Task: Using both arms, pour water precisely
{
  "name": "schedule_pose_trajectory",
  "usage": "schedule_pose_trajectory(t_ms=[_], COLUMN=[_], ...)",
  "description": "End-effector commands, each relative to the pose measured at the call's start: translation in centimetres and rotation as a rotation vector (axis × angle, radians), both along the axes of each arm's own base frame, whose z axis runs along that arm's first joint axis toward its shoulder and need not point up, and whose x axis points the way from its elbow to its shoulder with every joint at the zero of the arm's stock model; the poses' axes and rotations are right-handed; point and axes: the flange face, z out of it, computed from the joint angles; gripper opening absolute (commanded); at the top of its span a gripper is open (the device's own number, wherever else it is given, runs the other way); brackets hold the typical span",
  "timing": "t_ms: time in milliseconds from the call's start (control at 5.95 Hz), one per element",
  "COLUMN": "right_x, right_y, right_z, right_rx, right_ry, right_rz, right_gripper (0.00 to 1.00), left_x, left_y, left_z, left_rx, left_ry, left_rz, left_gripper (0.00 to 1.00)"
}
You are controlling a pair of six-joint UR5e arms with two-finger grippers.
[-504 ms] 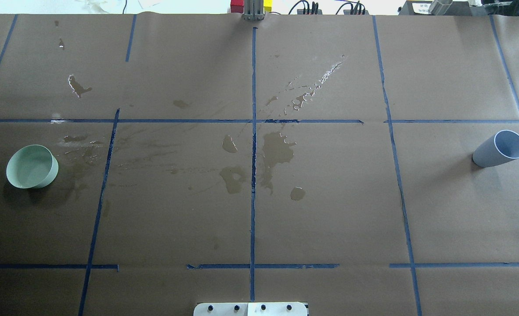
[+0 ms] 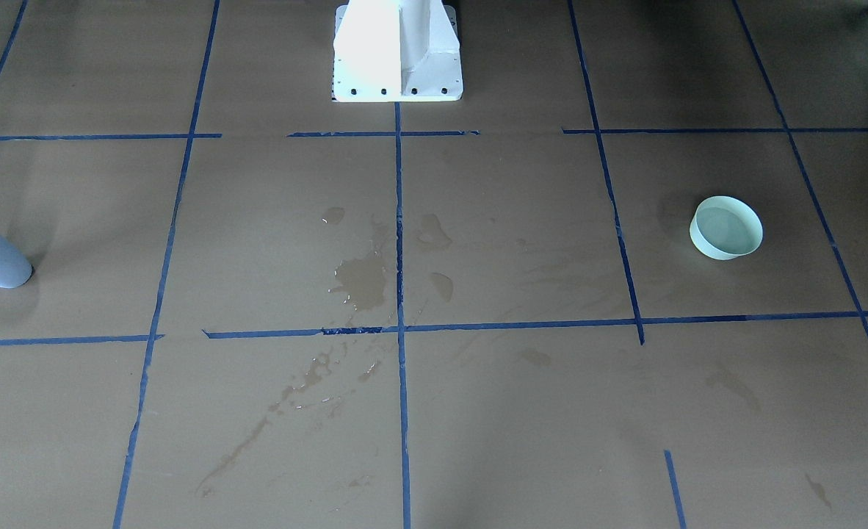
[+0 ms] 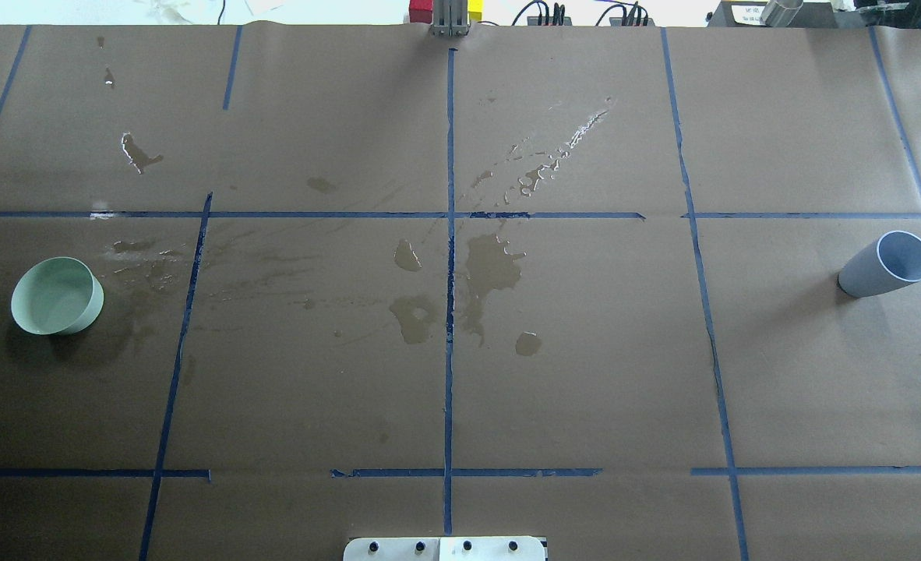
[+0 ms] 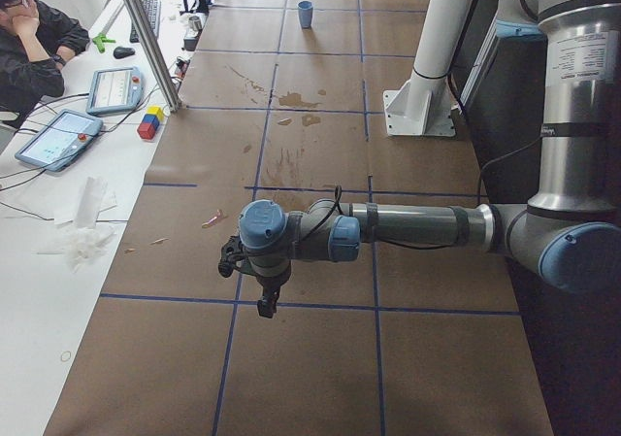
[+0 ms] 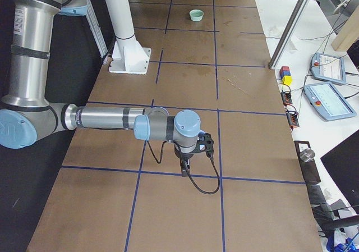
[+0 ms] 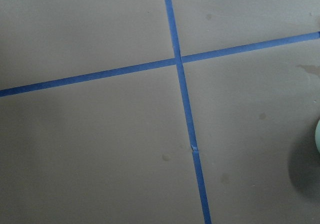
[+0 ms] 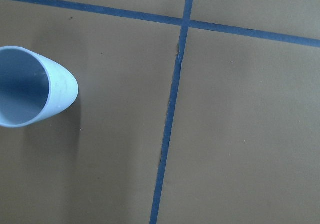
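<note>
Overhead exterior: bowl (image 3: 96, 305) and cup (image 3: 864, 279) near opposite edges (jaws: cannot tell).

My left hand (image 4: 264, 300) is only a small dark shape seen from the side, so I cannot tell whether its fingers are apart or together. The same goes for my right hand (image 5: 185, 166). The edge of my right wrist view cuts off part of the cup (image 7: 30, 87). My left wrist view catches just a sliver of the bowl (image 6: 318, 136). In the left side view, far beyond the pedestal (image 4: 419, 116), the cup is too small to show its contents.
</note>
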Motion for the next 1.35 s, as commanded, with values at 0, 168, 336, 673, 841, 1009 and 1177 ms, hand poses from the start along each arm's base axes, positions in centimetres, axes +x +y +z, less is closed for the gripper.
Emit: schedule_pose_trajectory(t_ms=[0, 168, 336, 673, 841, 1009, 1177], right_x=[0.0, 0.0, 0.0, -0.1, -0.1, -0.1, -0.1], right_y=[-0.1, -0.1, -0.1, -0.1, -0.1, -0.1, 0.0], right_z=[-0.1, -0.1, -0.2, -0.3, -0.2, -0.2, -0.1], right_rx=[0.009, 0.010, 0.012, 0.012, 0.010, 0.010, 0.008], right_ry=[-0.001, -0.001, -0.002, -0.013, -0.013, -0.013, -0.013], right_rz=[0.002, 0.002, 0.003, 0.002, 0.002, 0.002, 0.001], right_gripper=[1.00, 1.00, 1.00, 1.00, 1.00, 1.00, 1.00], left_x=[0.5, 0.5, 0.6, 3.8, 8.1, 14.3, 17.4], left_y=[-2.0, -2.3, -1.9, -2.3, -2.6, -1.8, -0.9], left_z=[-2.3, -1.8, -2.4, -4.2, -5.1, -5.4, -4.2], left_rx=[0.063, 0.064, 0.104, 0.071, 0.025, -0.036, -0.076], left_ry=[0.000, 0.000, 0.011, 0.023, 0.049, 0.084, 0.121], left_rz=[0.004, 0.013, 0.012, -0.026, -0.070, -0.109, -0.140], left_gripper=[1.00, 1.00, 1.00, 1.00, 1.00, 1.00, 1.00])
